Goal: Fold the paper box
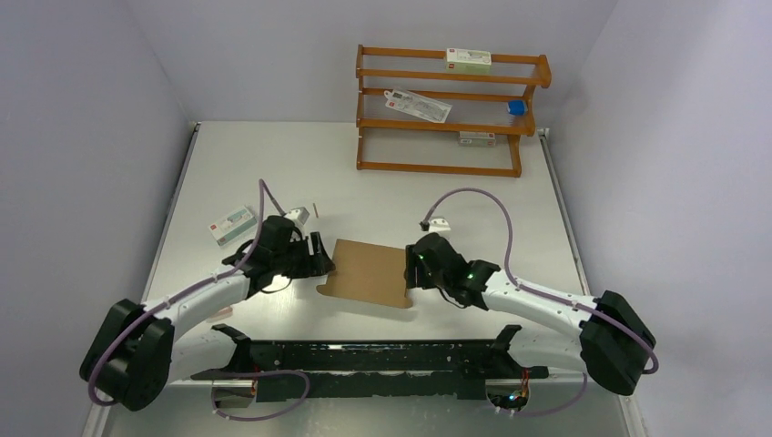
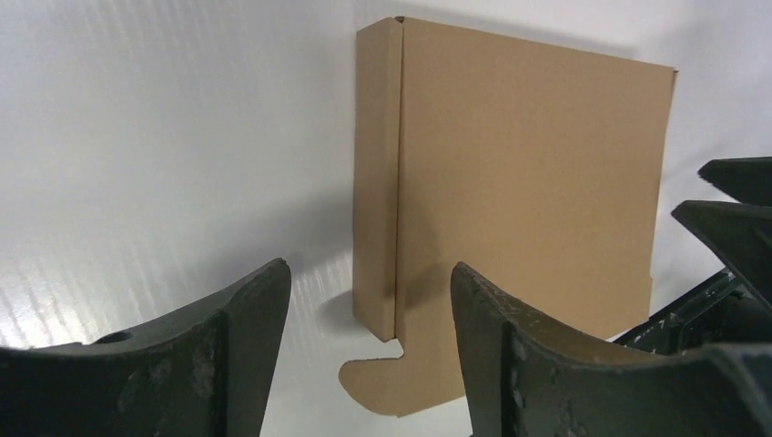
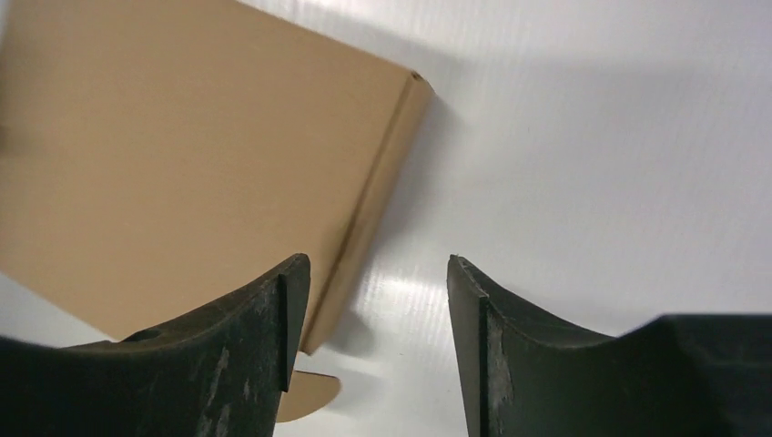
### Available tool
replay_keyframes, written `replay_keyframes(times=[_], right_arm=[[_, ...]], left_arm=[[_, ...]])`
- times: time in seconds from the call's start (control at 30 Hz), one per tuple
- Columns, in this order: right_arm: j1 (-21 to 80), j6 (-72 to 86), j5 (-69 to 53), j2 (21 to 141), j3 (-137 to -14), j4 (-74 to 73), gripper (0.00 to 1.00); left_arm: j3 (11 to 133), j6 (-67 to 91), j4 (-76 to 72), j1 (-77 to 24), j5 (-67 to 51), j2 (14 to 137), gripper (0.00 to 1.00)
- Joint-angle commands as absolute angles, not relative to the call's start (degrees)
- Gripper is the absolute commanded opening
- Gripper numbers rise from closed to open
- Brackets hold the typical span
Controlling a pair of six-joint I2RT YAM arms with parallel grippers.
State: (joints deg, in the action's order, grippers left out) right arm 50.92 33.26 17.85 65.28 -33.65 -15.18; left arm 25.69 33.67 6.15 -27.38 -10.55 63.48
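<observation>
A matte white table of ribbed plastic sheet (image 1: 264, 164) fills the floor of a small booth with plain pale lilac walls (image 1: 82, 109) on three sides. Soft glare spreads over the surface in both wrist views, and its fine ribbing shows there. A metal strip runs along each long side of the table.

The flat rectangular paper box of plain brown corrugated cardboard (image 1: 369, 271) (image 2: 528, 209) (image 3: 182, 164) lies folded on the middle of the table, between the two arms. A small rounded cardboard tab (image 1: 324, 289) (image 2: 373, 382) (image 3: 309, 391) sticks out from its near left corner and sits clear of the table.

The left gripper (image 1: 319, 259) (image 2: 369, 273) sits at the box's left edge with its dark jaws spread wide and nothing between them; the box's narrow side panel shows through the gap, lying beyond the fingertips. The right gripper (image 1: 411, 269) (image 3: 376, 264) sits at the box's right edge, also parted wide and empty, with bare table in the gap and the box's edge just beside one finger.

At the far edge stands an orange-brown wooden rack with three shelves (image 1: 451, 166), holding a white-and-green carton (image 1: 468, 61) on top, a flat white packet (image 1: 417, 105) and a small blue item (image 1: 516, 107) below. A small white printed carton (image 1: 230, 225) lies on the table left of the left arm. A black metal frame (image 1: 364, 360) spans the near edge between the arm bases.
</observation>
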Motion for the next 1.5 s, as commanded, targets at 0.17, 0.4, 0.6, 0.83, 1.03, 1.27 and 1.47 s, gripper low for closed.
replay_keyframes(times=[0.17, 0.4, 0.6, 0.83, 1.03, 1.27, 1.47], right_arm=[[44.0, 36.5, 2.3, 71.7, -26.1, 2.1, 0.53], [38.6, 33.5, -2.0, 82.6, -27.4, 9.9, 0.44], [36.8, 28.9, -2.4, 90.6, -33.9, 10.9, 0.43], [36.7, 23.5, 0.6, 90.4, -38.8, 6.9, 0.51], [39.8, 16.3, 4.2, 82.9, -42.5, 1.5, 0.63], [53.1, 3.3, 13.1, 78.8, -45.6, -2.8, 0.69], [63.1, -7.1, 19.1, 82.2, -47.9, -6.1, 0.71]], left_arm=[[23.8, 33.1, -4.1, -29.2, -10.7, 71.6, 0.63], [24.2, 32.2, -5.9, -29.2, -6.7, 75.2, 0.44], [27.2, 30.6, -7.0, -29.1, -0.8, 80.9, 0.35], [28.6, 29.6, -5.3, -29.1, 4.6, 84.0, 0.39], [32.2, 30.7, -0.4, -29.0, 4.2, 73.7, 0.56], [32.6, 34.4, 3.0, -22.1, 1.1, 59.9, 0.80], [32.6, 36.2, 6.9, -12.4, -8.0, 53.3, 0.97]])
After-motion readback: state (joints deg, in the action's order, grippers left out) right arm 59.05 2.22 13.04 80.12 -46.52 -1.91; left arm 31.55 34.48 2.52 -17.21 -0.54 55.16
